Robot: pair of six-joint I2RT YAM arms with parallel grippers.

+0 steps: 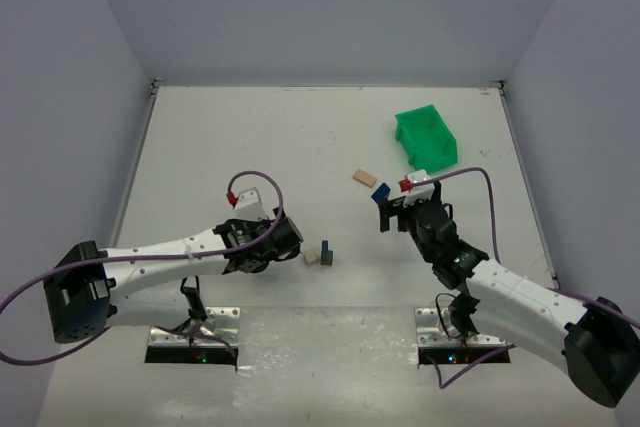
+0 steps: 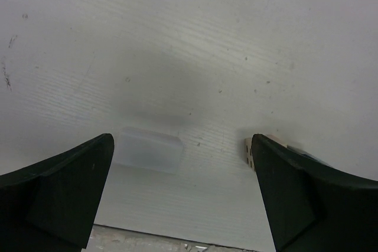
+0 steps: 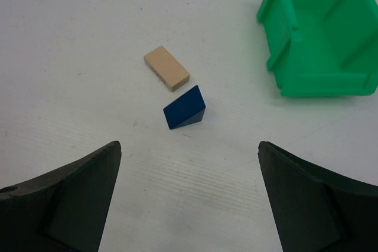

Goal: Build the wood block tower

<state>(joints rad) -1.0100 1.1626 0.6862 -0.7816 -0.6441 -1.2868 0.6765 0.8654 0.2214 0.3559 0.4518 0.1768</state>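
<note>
Near the table's front middle, a small tan cube (image 1: 311,258) and a dark grey block (image 1: 327,254) sit side by side. My left gripper (image 1: 288,239) is open just left of them. In the left wrist view its gripper (image 2: 182,138) holds nothing, and the tan cube (image 2: 250,151) peeks out beside the right finger. A pale plank (image 3: 166,68) and a dark blue wedge (image 3: 185,108) lie flat on the table ahead of my open right gripper (image 3: 189,146). From above, the plank (image 1: 364,177) and blue wedge (image 1: 380,190) lie just beyond the right gripper (image 1: 393,209).
A green plastic bin (image 1: 426,137) stands at the back right, close to the plank; it shows at the upper right of the right wrist view (image 3: 319,33). A pale whitish patch (image 2: 149,150) lies on the table by the left finger. Grey walls ring the table.
</note>
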